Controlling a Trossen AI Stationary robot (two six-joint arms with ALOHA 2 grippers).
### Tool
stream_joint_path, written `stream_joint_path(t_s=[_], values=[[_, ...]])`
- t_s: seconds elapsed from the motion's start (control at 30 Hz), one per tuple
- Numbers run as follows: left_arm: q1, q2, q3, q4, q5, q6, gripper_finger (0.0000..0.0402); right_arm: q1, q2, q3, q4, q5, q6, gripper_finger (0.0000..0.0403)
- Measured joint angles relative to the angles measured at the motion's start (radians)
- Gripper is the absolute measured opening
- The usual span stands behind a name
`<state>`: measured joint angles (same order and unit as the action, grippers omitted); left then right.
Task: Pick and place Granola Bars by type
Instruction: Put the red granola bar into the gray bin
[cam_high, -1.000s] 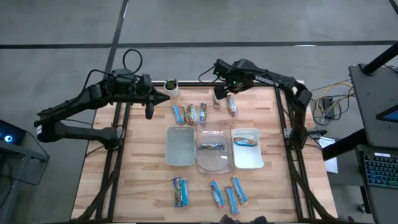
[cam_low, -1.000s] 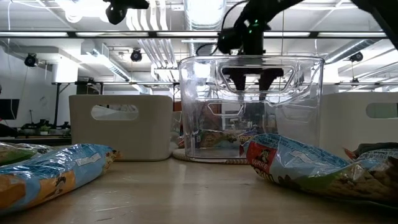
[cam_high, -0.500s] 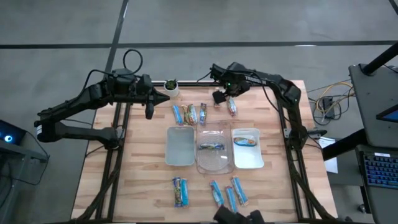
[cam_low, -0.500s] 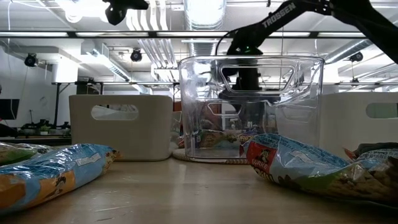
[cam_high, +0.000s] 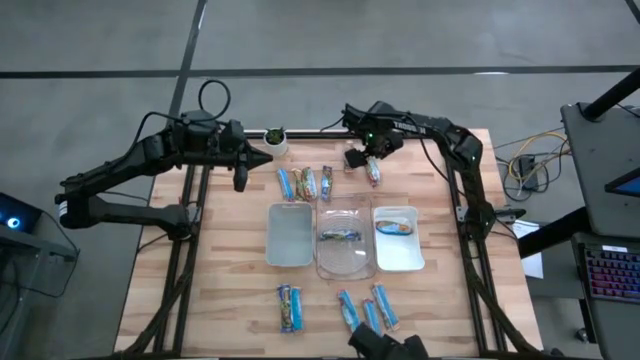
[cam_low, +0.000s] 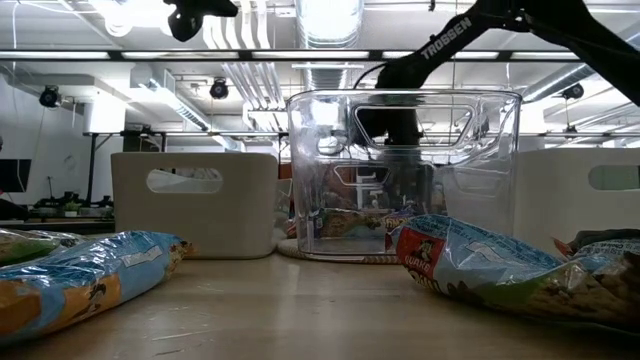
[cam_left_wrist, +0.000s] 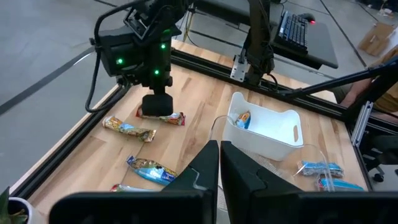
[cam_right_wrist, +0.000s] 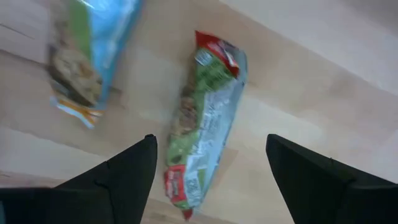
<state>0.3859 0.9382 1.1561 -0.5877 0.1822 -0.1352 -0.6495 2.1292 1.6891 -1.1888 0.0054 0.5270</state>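
The right arm reaches from the table's right edge across the far end, its wrist bent down so the right gripper (cam_high: 362, 160) hangs low over a granola bar (cam_right_wrist: 205, 118) in a green wrapper with red ends. In the right wrist view the two dark fingers (cam_right_wrist: 134, 171) stand spread wide, one on each side of that bar, apart from its wrapper and holding nothing. The left wrist view shows the same gripper pointing straight down over the bar on the wood.

The left arm stretches in from the left, its forearm level above the far-left corner near the small plant pot (cam_high: 275, 137). The left gripper (cam_high: 240, 180) points toward the table with its fingers (cam_left_wrist: 242, 177) pressed together, empty.

Other bars (cam_high: 305, 183) lie in a row just beside the green one. Three trays (cam_high: 290, 235) sit mid-table, two holding a bar each. More bars (cam_high: 362, 310) lie along the near edge.
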Motion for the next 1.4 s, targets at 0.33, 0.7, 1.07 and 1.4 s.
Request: stream_joint_path(t_s=[0.33,0.7,1.07,1.4], values=[[0.000,0.000,0.000,-0.007,0.000,0.000,0.0000,-0.005,0.000,-0.098,0.091,-0.065,-0.004,0.0277],[0.000,0.000,0.000,-0.007,0.000,0.000,0.0000,-0.005,0.000,-0.136,0.131,-0.059,0.016,0.0251],[0.000,0.000,0.000,-0.007,0.000,0.000,0.0000,-0.005,-0.001,-0.163,0.141,-0.057,0.049,0.0173],[0.000,0.000,0.000,-0.007,0.000,0.000,0.0000,-0.003,-0.001,-0.162,0.150,-0.054,0.050,0.0096]])
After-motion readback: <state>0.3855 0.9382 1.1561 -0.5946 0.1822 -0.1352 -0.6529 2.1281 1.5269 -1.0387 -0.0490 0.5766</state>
